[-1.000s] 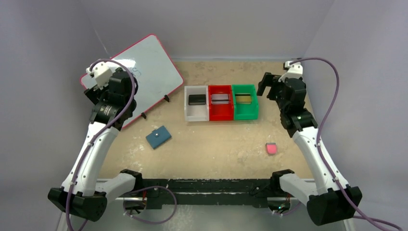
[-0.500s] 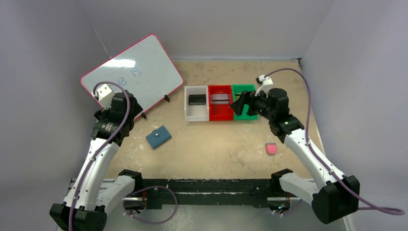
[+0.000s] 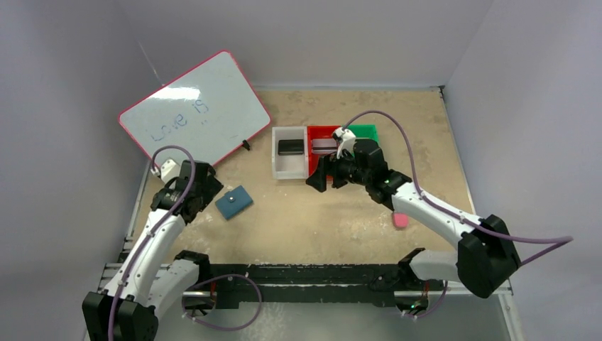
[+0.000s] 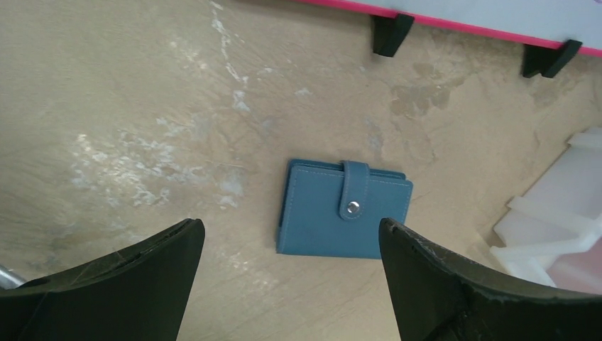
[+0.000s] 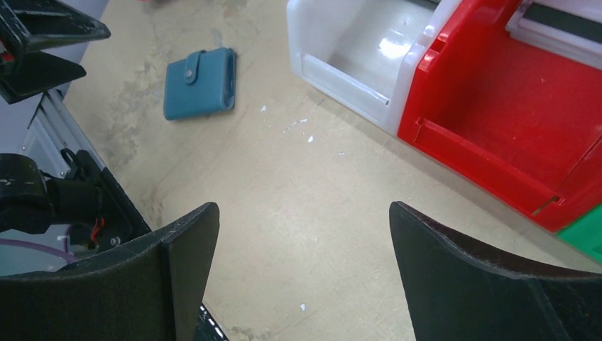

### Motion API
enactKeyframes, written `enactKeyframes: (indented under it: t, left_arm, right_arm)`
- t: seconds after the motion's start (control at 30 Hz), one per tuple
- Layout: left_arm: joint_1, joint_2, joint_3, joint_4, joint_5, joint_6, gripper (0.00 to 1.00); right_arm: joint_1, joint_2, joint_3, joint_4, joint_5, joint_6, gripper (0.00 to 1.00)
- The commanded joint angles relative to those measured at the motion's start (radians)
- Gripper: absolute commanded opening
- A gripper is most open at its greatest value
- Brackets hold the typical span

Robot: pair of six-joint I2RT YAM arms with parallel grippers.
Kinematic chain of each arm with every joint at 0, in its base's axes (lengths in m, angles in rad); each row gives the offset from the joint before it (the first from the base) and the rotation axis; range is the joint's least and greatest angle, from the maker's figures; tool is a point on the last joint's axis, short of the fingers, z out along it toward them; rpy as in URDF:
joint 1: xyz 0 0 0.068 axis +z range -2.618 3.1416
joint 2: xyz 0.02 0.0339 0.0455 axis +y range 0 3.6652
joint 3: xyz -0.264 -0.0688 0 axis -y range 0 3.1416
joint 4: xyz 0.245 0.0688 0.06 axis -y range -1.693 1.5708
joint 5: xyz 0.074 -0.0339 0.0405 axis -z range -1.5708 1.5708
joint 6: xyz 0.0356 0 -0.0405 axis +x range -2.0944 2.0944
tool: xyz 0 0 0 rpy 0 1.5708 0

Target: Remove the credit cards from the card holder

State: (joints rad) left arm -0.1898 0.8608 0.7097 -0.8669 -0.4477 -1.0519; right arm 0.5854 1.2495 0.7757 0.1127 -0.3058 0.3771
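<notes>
while nothing is being gripped, the task is looking either untouched or nearly over: the right gripper (image 5: 302, 207) is hanging spread wide just in front of the white bin (image 3: 289, 172), the left gripper (image 4: 289, 224) is gaping empty above the card holder (image 4: 319, 213), which is lying snapped shut left of and nearer than that bin, and a black credit card (image 3: 289, 147) is resting inside the bin; whether others are hiding in the holder, i cannot tell.

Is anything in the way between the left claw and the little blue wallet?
No, nothing visible is. The left gripper is open and pointed at the card holder, which lies closed on the table, with only air between them.
</notes>
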Motion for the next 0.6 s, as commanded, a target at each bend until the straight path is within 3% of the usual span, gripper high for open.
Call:
enactKeyframes:
  t: [0.0,0.3,0.57]
  left_arm:
    - [0.009,0.049,-0.019,0.170,0.113,-0.019,0.91]
    - [0.009,0.269,-0.046,0.299,0.172,0.044,0.84]
    - [-0.008,0.365,-0.069,0.346,0.084,0.030,0.83]
  right_arm:
    - [0.013,0.014,0.044,0.044,-0.006,0.016,0.91]
    - [0.015,-0.001,0.057,-0.039,0.109,0.007,0.92]
    - [0.014,-0.033,0.057,-0.068,0.169,0.001,0.94]
